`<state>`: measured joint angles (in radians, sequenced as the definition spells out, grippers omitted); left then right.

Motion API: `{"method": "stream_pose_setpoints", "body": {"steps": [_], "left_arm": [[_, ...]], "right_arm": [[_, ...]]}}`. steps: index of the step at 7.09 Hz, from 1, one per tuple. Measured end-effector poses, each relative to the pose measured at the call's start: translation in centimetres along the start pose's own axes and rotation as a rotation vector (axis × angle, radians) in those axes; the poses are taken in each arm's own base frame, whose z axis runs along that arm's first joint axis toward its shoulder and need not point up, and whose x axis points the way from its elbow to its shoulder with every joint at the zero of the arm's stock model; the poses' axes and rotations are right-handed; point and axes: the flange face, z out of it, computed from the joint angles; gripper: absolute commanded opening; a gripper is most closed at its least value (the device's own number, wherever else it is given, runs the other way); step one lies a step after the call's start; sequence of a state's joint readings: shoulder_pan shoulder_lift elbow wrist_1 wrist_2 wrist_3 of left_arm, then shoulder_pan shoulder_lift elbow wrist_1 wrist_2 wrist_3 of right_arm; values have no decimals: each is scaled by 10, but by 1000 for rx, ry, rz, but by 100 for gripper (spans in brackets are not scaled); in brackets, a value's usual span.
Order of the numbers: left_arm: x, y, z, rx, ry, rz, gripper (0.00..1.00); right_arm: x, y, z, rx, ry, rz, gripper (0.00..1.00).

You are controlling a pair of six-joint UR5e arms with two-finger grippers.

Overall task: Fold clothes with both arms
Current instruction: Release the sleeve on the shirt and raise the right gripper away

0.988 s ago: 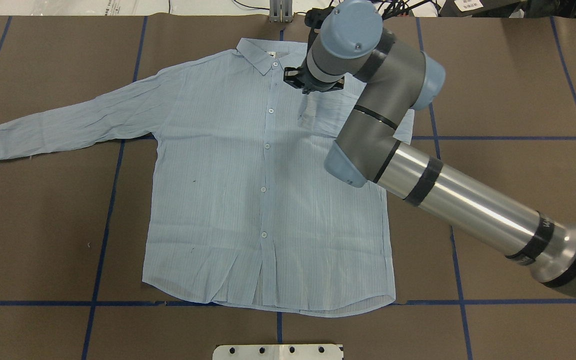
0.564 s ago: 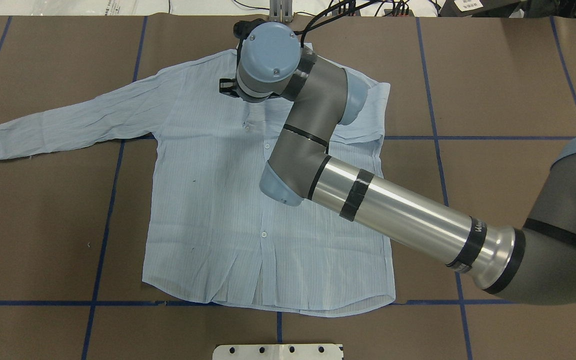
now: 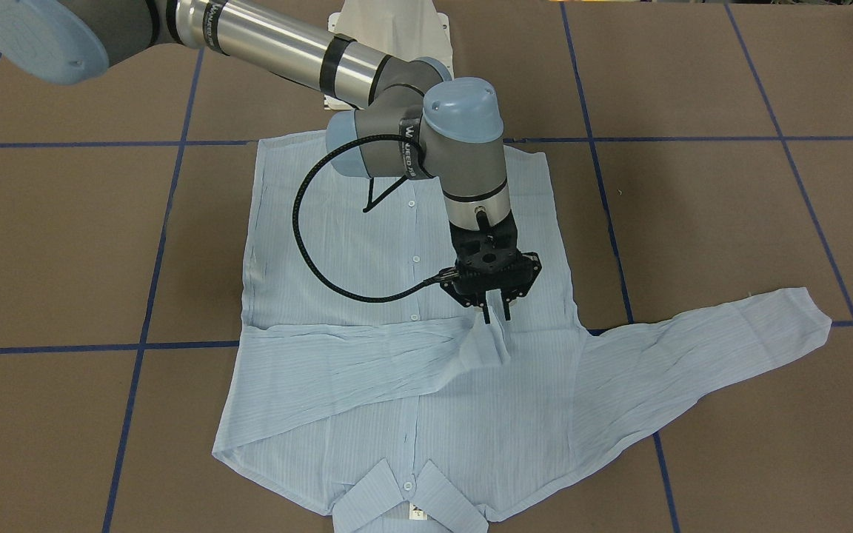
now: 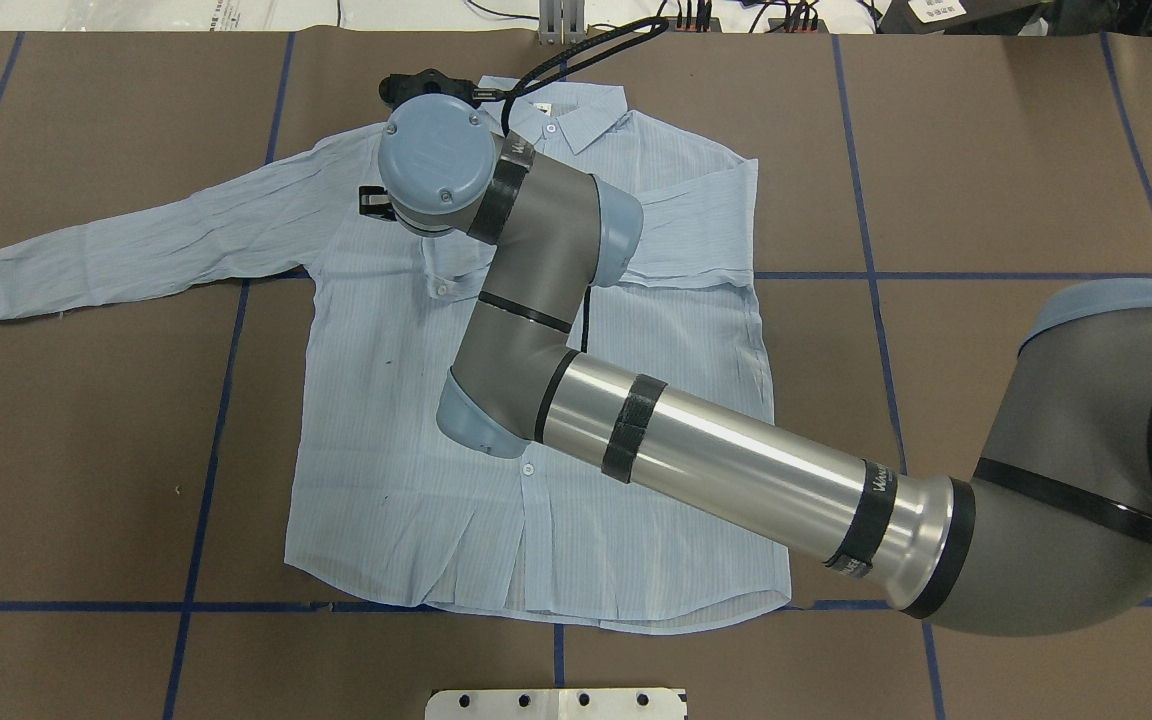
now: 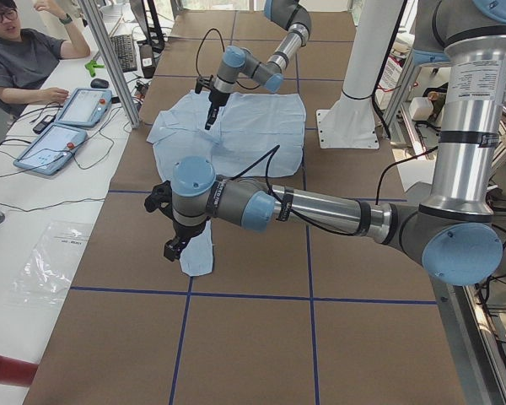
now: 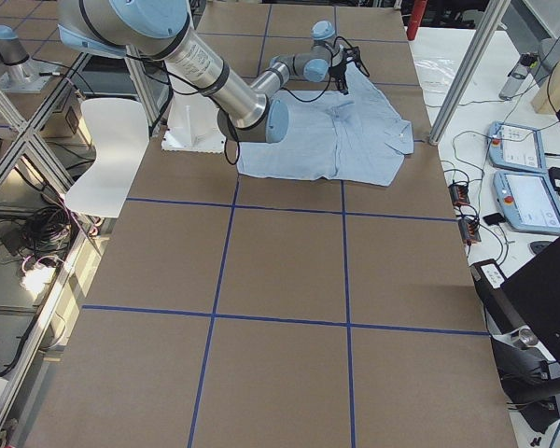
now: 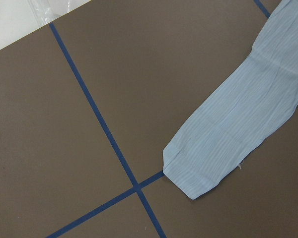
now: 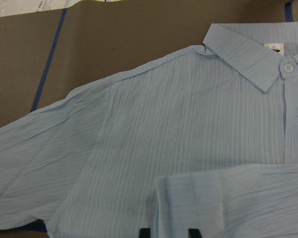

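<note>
One sleeve fold in hand: noted right gripper (image 3: 496,318) opening to let go of the cuff (image 3: 497,344) of the folded sleeve (image 3: 338,363) above the chest of the shirt (image 4: 386,450), on the half far from the white base plate (image 4: 556,703); judged next to need the release finished, then the outstretched sleeve (image 4: 136,245). Left gripper (image 5: 174,249) poised over that sleeve's end, finger state impossible to tell. Shirt flat on the table (image 4: 986,150), long axis hem to collar (image 4: 591,120), hem nearest that plate, collar pointing away.
</note>
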<state>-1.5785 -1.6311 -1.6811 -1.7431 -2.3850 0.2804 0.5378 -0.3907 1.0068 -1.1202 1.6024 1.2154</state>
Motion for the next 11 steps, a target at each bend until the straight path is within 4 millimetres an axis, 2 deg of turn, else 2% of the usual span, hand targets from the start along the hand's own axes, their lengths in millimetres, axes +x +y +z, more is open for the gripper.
{"method": "stream_pose_setpoints", "body": {"steps": [2, 3, 4, 6, 7, 8, 9, 11], "left_arm": [[0, -4, 1, 0, -1, -4, 100], [0, -8, 1, 1, 0, -3, 100], [1, -16, 0, 8, 3, -14, 100], [7, -31, -5, 43, 5, -50, 100], [14, -36, 2, 48, 12, -42, 100], [27, -42, 17, 35, 27, -42, 100], [37, -46, 33, 28, 41, -65, 100], [43, -48, 58, 40, 52, -132, 100]], "right_arm": [[-18, -1, -3, 4, 3, 35, 100], [-17, -5, -1, -6, 27, 54, 100], [-5, -16, 0, -43, 72, 69, 100], [37, -65, -17, -176, 183, 75, 100], [70, -94, -33, -233, 224, 49, 100], [121, -122, -48, -282, 232, 28, 100], [188, -143, -68, -314, 222, 0, 100], [311, -152, -123, -342, 241, -121, 100]]}}
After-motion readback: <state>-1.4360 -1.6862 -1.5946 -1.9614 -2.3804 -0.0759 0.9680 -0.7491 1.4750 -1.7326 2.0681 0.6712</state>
